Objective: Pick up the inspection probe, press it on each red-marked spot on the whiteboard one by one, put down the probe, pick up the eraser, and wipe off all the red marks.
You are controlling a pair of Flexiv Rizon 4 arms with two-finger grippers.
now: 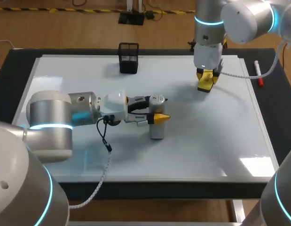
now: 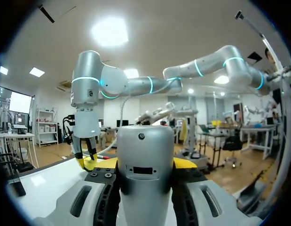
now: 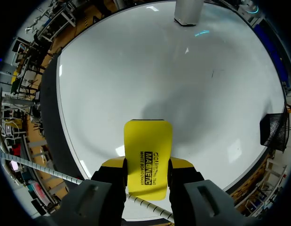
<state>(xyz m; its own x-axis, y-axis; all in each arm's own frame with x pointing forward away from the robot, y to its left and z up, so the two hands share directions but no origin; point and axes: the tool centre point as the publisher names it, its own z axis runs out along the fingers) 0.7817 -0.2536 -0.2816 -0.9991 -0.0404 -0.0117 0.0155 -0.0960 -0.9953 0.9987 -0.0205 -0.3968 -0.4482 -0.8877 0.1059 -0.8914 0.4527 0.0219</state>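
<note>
Whiteboard (image 1: 206, 141) without red marks: wiping seems done.
Right gripper (image 1: 205, 86) clamps eraser (image 3: 149, 150) above it; left gripper (image 1: 159, 109) clamps the upright probe (image 2: 145, 160).

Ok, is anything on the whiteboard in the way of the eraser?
Nothing visible right below the eraser in the right tool. The probe, in the left tool, stands further across the whiteboard.
</note>
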